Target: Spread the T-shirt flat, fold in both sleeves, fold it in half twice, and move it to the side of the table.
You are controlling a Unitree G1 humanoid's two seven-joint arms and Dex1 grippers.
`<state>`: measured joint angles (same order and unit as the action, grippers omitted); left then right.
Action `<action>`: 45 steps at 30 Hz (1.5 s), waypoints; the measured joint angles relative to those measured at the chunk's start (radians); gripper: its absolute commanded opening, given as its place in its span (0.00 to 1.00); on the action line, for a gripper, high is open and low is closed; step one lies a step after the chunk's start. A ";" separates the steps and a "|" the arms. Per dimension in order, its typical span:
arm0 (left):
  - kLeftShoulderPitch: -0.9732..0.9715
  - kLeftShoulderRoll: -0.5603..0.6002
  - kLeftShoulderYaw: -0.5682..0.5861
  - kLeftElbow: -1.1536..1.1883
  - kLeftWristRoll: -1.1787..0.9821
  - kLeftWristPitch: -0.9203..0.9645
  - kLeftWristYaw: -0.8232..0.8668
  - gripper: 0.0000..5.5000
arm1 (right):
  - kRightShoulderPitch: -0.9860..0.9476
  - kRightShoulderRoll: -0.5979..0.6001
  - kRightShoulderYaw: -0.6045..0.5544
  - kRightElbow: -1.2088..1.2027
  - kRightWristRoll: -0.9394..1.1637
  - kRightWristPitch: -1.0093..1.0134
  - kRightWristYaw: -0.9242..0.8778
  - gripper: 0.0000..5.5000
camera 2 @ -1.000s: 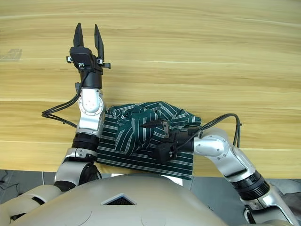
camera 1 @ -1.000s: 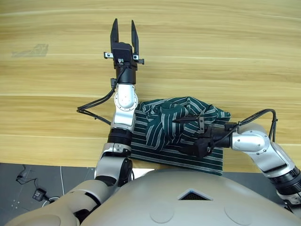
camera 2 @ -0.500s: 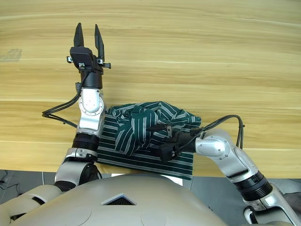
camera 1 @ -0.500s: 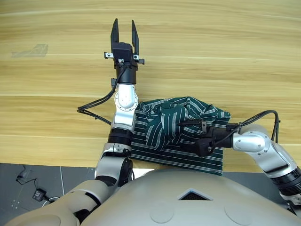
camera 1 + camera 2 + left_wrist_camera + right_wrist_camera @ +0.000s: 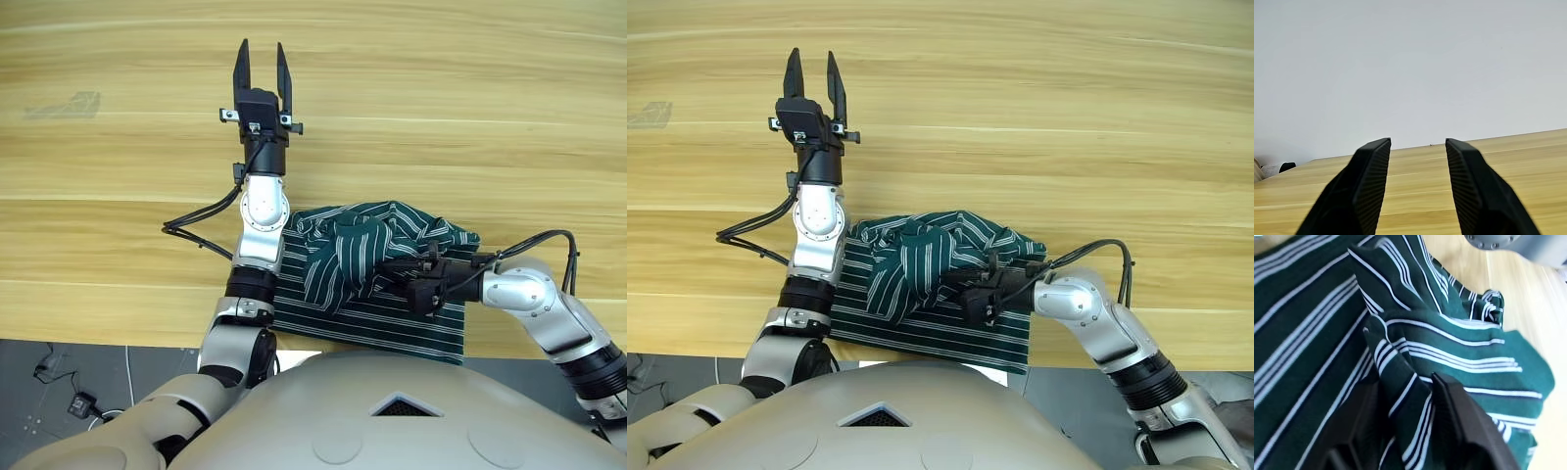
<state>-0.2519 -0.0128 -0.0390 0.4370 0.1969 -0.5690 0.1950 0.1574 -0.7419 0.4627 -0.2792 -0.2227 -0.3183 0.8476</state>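
Observation:
The T-shirt (image 5: 343,257), dark green with white stripes, lies crumpled at the table's near edge, its lower part flat and its upper part bunched into folds. My right gripper (image 5: 384,264) is pushed in from the right against the bunched middle. In the right wrist view, the right gripper (image 5: 1404,380) is closing and its two dark fingers straddle a raised fold of the T-shirt (image 5: 1459,333). My left gripper (image 5: 261,61) is stretched far out over bare table beyond the shirt, open and holding nothing; the left gripper (image 5: 1418,147) points across the wood toward a pale wall.
The wooden table (image 5: 460,117) stretches wide beyond and to both sides of the shirt. A faint grey mark (image 5: 63,105) is at the far left. The shirt's hem (image 5: 392,343) hangs at the near table edge. Black cables (image 5: 191,230) loop beside the left arm.
My right gripper has moved slightly down into the bunched folds. The left arm stayed still.

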 measured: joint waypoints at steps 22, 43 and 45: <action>-0.034 0.038 0.017 0.073 -0.026 -0.022 -0.027 0.38 | -0.141 0.049 -0.265 -0.160 0.534 0.285 0.041 0.00; 0.841 0.314 0.088 -0.872 -1.107 0.874 -0.866 0.38 | -0.197 0.270 -0.412 -0.126 0.591 0.318 -0.183 0.00; 0.834 0.308 0.078 -0.861 -1.126 0.912 -0.875 0.44 | -0.188 0.273 -0.413 -0.137 0.591 0.318 -0.191 0.00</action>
<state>0.5819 0.2956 0.0385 -0.4241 -0.9294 0.3430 -0.6799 -0.0310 -0.4687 0.0496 -0.4167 0.3683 -0.0002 0.6564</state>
